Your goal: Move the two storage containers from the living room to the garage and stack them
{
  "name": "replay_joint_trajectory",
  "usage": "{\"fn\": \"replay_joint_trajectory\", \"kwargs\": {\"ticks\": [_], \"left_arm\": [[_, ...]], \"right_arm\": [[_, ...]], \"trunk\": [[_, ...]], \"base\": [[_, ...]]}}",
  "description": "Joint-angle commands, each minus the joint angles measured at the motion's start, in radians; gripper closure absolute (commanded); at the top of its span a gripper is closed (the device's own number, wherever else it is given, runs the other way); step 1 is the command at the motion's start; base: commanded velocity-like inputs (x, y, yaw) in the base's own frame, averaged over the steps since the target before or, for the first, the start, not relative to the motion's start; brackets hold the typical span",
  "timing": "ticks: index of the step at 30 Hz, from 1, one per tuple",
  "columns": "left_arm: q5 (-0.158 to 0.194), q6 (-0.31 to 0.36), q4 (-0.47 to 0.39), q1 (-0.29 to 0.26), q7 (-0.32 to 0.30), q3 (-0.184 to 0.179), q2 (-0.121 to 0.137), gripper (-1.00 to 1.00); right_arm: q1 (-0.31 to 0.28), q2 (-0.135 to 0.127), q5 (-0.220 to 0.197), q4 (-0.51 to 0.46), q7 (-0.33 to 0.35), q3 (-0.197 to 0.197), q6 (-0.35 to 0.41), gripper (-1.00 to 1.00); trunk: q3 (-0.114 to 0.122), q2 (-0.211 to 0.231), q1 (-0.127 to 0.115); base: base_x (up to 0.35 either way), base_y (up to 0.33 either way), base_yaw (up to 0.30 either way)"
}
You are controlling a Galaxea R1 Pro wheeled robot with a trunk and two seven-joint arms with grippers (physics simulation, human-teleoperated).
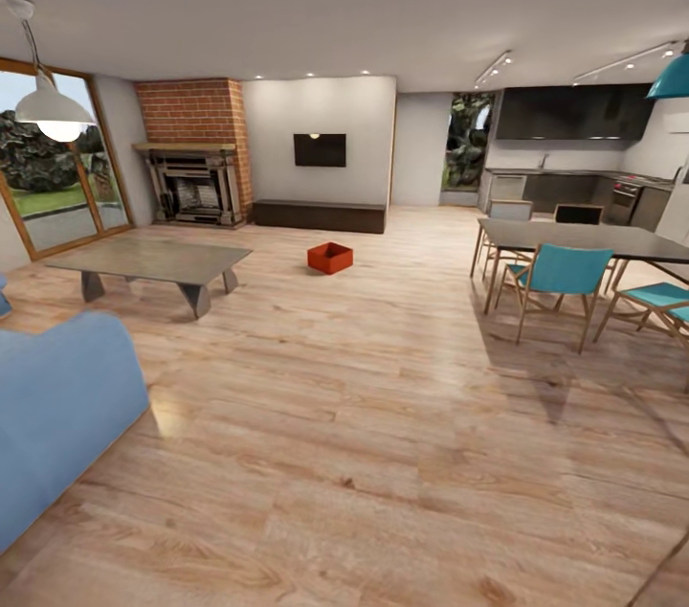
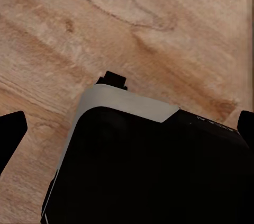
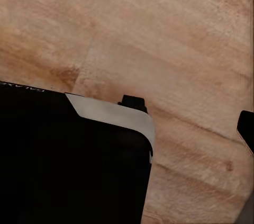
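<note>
Living room, head view: light wood plank floor [image 1: 383, 454] running to a brick fireplace [image 1: 194, 152] at the far wall, a black wall panel [image 1: 320, 149] above a dark low bench [image 1: 320, 215]. One red-orange storage container [image 1: 330, 257], open top up, sits alone on the planks in front of that bench, well apart from me, between the grey low table [image 1: 148, 260] at left and the dark dining table [image 1: 584, 240] with teal chairs [image 1: 565, 280] at right. Blue sofa [image 1: 57, 420] near left; kitchen units [image 1: 574, 186] far right.

Left wrist view: wood planks below, my dark, white-edged base [image 2: 153, 166] in front. My left gripper [image 2: 127, 134] has one dark finger [image 2: 11, 134] at each frame edge, spread wide, holding nothing.

Right wrist view: planks again, and the same dark, white-edged body. One dark fingertip [image 3: 246, 128] of my right gripper shows at the edge; I cannot tell its spread.
</note>
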Motion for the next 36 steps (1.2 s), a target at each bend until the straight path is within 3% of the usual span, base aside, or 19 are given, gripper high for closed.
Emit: {"fn": "replay_joint_trajectory", "kwargs": {"ticks": [1,36], "left_arm": [[0.005,-0.002,0.000,-0.001,0.003,-0.002,0.000,-1.00],[0.004,-0.002,0.000,-0.001,0.002,-0.002,0.001,-1.00]], "right_arm": [[-0.001,0.001,-0.009,0.003,-0.002,0.008,-0.006,-1.00],[-0.001,0.001,-0.009,0.003,-0.002,0.008,-0.006,-1.00]], "trunk": [[-0.001,-0.001,0.001],[-0.001,-0.001,0.001]], "base": [[0.322,0.000,0.000],[0.322,0.000,0.000]]}}
